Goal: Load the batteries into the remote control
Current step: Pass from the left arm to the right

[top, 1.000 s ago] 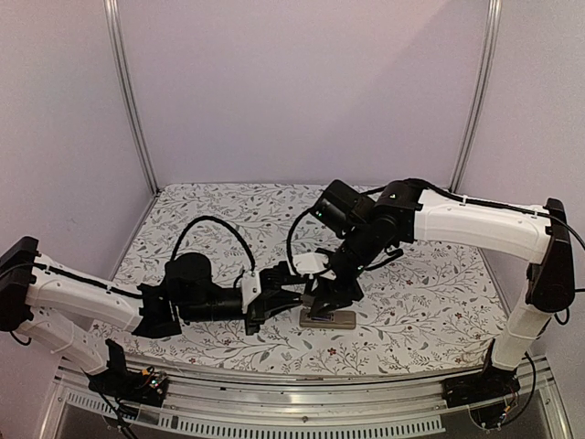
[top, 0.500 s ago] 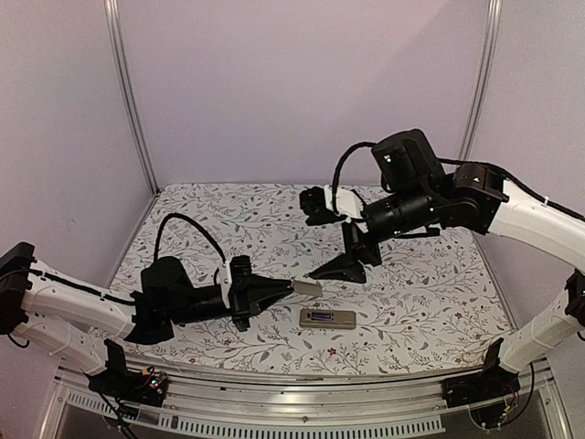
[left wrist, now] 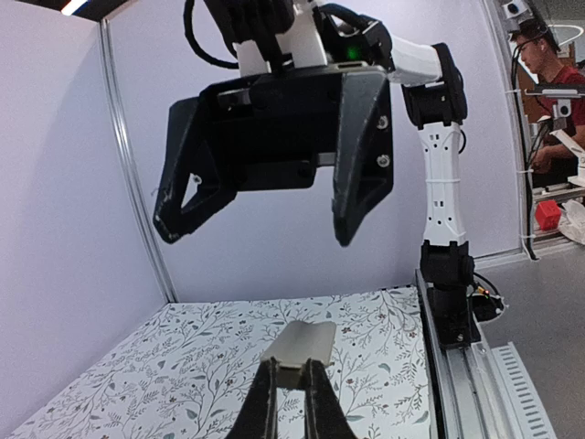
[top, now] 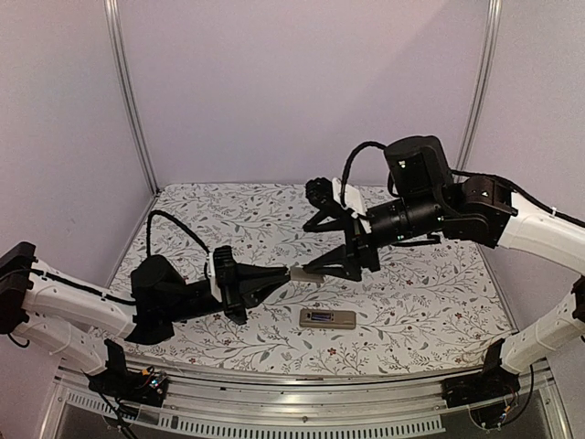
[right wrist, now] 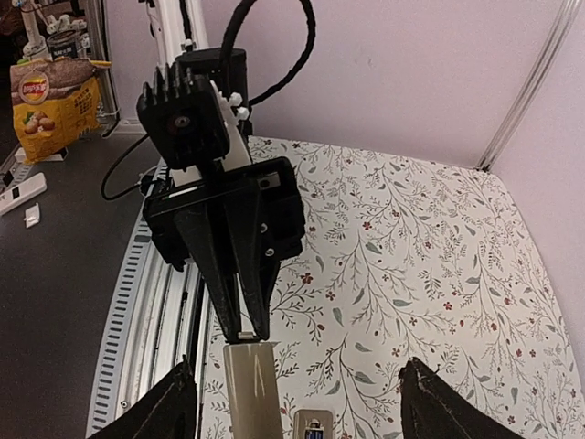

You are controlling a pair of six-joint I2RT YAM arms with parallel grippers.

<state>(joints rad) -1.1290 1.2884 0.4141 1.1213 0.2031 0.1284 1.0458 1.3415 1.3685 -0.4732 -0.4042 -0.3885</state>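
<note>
**Remote lies back-up on the table**

The remote control (top: 327,317) rests on the floral table (top: 420,306), grey-tan back up, with a dark recess showing. Above it, the left gripper (top: 284,274) pinches a thin tan panel (top: 304,273). The right gripper (left wrist: 260,235) has its fingers spread.

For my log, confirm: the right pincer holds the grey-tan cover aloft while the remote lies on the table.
No: the left pincer holds the grey-tan cover aloft, per the left wrist view; the remote lies on the table.
</note>
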